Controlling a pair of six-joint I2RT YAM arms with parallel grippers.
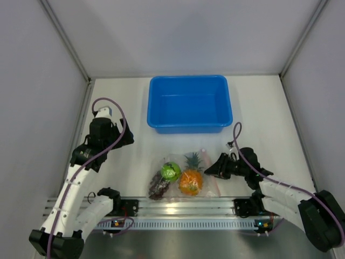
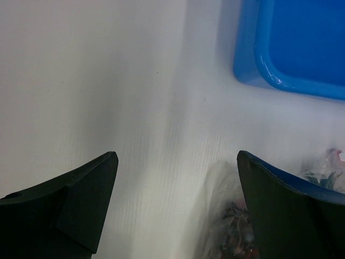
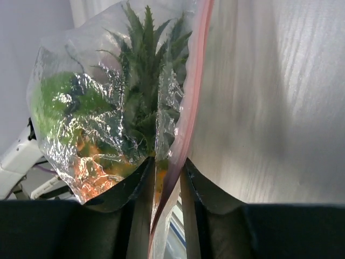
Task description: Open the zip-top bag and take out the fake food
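Two dark fingers of the right gripper (image 3: 164, 162) fill the bottom of the right wrist view. They are pinched together on the edge of the zip-top bag (image 3: 108, 108), right at its pink zip strip (image 3: 197, 81), probably to anchor one side so the seal can be pulled apart. The bag lies flat near the front of the white table (image 1: 259, 118), just short of a blue tub (image 1: 188, 127). All the fake food is sealed inside it: an orange pineapple (image 1: 191, 181), purple grapes (image 1: 159, 187) and a green fruit (image 1: 171, 171). The left gripper (image 2: 178, 156) hovers well to the left, fingers wide apart and holding nothing, likely placed to take the opposite lip. Plain grey walls (image 1: 188, 32) enclose the table on three sides.
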